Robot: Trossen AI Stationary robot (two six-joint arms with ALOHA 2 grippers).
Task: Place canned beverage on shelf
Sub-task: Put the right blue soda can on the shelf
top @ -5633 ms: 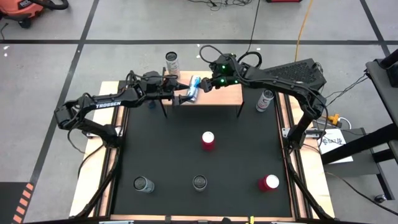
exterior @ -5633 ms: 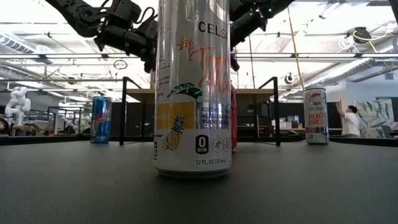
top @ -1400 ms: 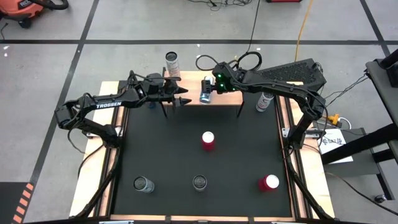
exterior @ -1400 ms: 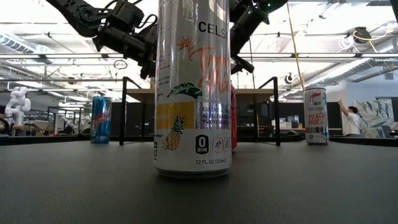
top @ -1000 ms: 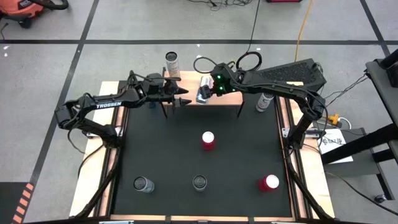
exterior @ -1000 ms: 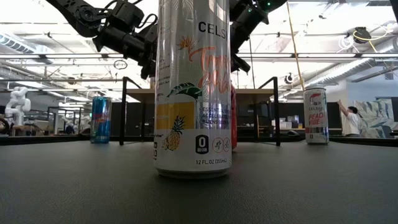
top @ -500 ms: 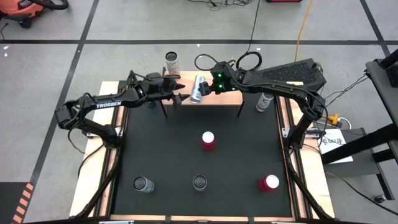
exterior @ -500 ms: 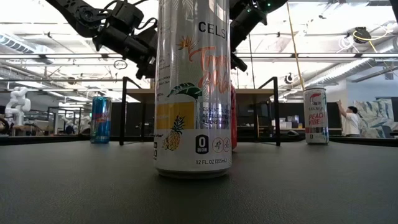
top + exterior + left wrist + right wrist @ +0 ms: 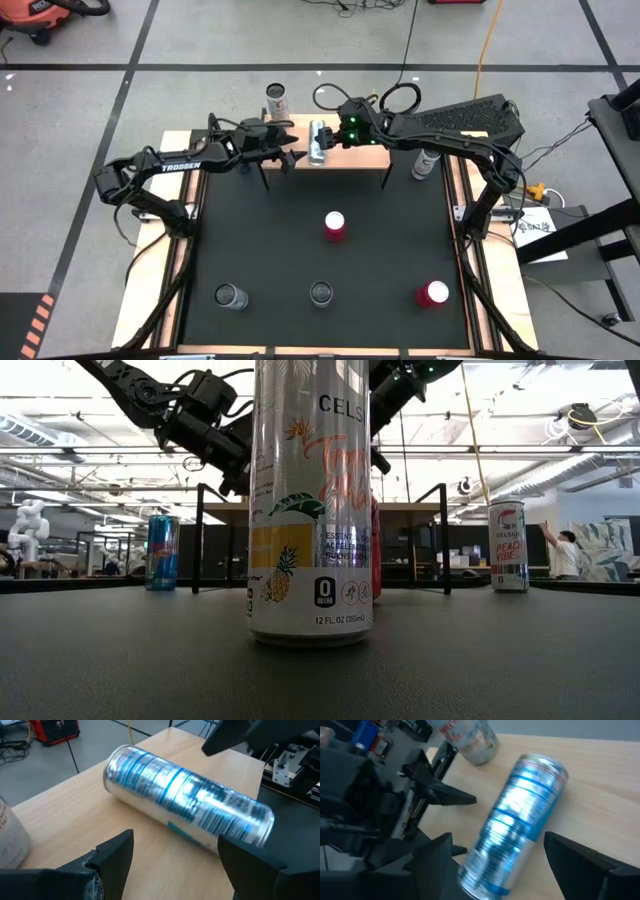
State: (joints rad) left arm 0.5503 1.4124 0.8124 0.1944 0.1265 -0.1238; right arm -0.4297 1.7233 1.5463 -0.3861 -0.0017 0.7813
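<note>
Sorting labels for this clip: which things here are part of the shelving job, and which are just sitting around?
In the job:
- blue-and-silver can, lying on its side on the shelf
- right gripper, open around it
- left gripper, open, facing it

Lying about:
- red cans
- silver-topped cans
- Celsius can
- can

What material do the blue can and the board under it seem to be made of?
The blue can looks like thin metal, probably aluminium: glossy, with bright reflections on its printed side. The shelf board looks like light wood with a matte finish; faint grain shows.
</note>
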